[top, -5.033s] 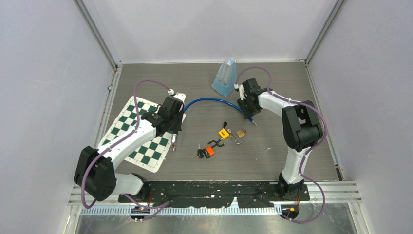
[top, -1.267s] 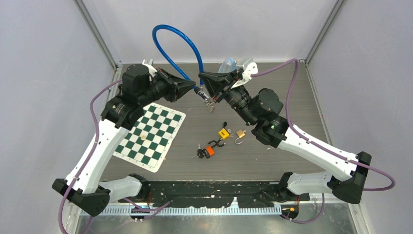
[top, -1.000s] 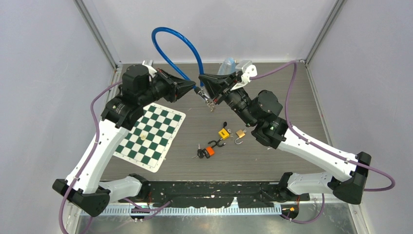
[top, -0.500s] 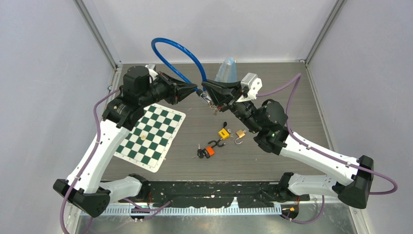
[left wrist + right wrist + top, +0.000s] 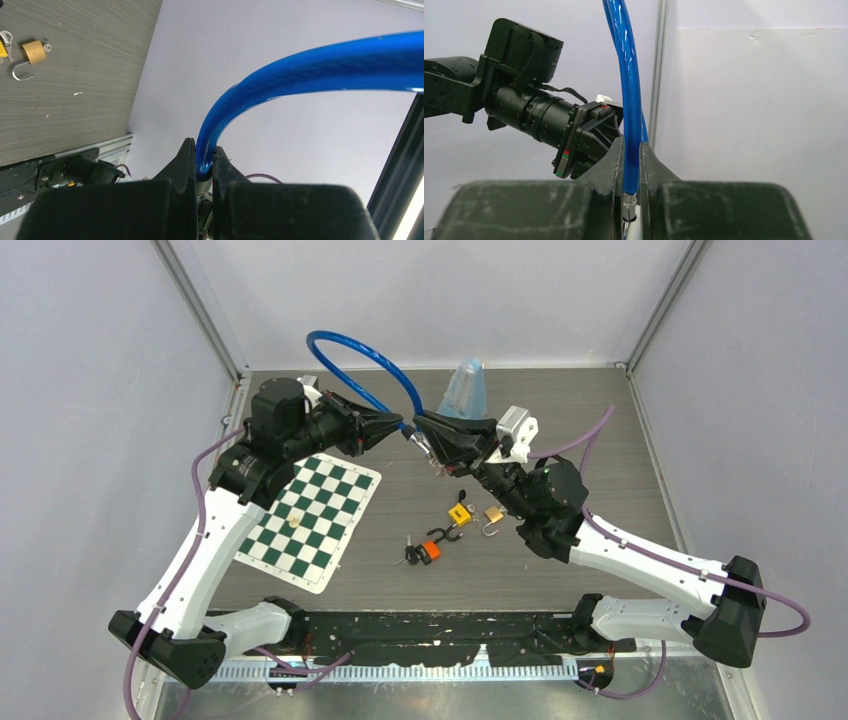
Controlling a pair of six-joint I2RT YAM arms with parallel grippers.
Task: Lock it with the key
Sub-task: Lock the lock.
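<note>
A blue cable lock [image 5: 362, 350] arches in the air above the back of the table. My left gripper [image 5: 402, 426] is shut on one end of the cable [image 5: 220, 117], with a silver end piece between the fingers. My right gripper [image 5: 418, 420] is shut on the other end [image 5: 630, 125], just above its silver end piece. The two grippers meet tip to tip. Keys with black heads and an orange padlock lie on the table in front. No key is held.
A small brass padlock [image 5: 493, 515] with open shackle, also in the left wrist view [image 5: 31, 52], and a yellow lock [image 5: 459, 513] lie mid-table. A green-white chequered mat [image 5: 311, 519] lies at left with a small piece on it. A bluish plastic bag [image 5: 464, 390] stands at back.
</note>
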